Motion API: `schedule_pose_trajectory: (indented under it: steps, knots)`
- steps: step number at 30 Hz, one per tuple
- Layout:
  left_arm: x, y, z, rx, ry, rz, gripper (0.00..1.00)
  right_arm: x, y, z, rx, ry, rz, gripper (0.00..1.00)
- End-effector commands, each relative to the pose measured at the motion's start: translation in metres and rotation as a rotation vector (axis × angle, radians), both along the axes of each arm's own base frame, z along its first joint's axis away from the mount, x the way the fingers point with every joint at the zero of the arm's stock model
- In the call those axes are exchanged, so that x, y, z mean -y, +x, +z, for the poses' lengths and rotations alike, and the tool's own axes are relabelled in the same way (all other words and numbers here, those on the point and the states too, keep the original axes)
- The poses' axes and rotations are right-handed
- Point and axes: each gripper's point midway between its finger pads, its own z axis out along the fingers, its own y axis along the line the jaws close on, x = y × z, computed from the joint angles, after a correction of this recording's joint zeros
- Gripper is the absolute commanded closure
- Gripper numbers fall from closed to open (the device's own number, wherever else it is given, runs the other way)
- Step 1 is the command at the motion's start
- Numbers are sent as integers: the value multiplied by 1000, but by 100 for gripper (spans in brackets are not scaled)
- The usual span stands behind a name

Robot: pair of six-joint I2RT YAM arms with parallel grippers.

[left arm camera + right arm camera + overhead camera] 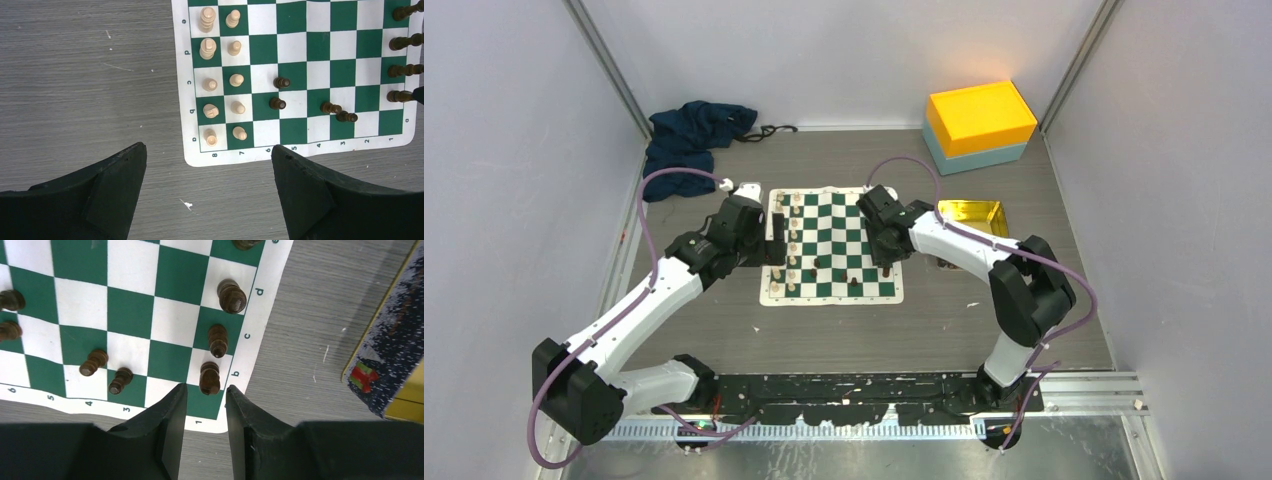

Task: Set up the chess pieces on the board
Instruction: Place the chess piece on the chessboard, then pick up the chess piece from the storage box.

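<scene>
while the left gripper hangs wide open and empty at its view's bottom, the right gripper stands part-open, a dark piece just off its tips, seemingly free. on the board, mid-frame in the top view, cream pieces fill the left columns; dark pieces only partly line the right edge, and several stand stray mid-board, so that side looks unfinished.

bright even light w/ soft shadows; glare on gold tray; 2 wrist views sharp.
</scene>
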Motion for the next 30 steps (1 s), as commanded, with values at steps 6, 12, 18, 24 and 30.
schedule_pose_trajectory:
  steps: [6,12,18,24,30]
  knots:
    - [0,6,11,50,-30,14,4,6,35,83,230,49,-79,59]
    - [0,6,13,56,-28,14,4,51,62,102,322,9,-258,58]
    - [-2,5,15,62,-23,15,4,111,80,96,325,-35,-458,58]
    - [-2,5,15,63,-21,12,4,140,93,77,301,-55,-545,58]
    - [-4,5,17,68,-16,12,4,159,99,55,265,-66,-608,58]
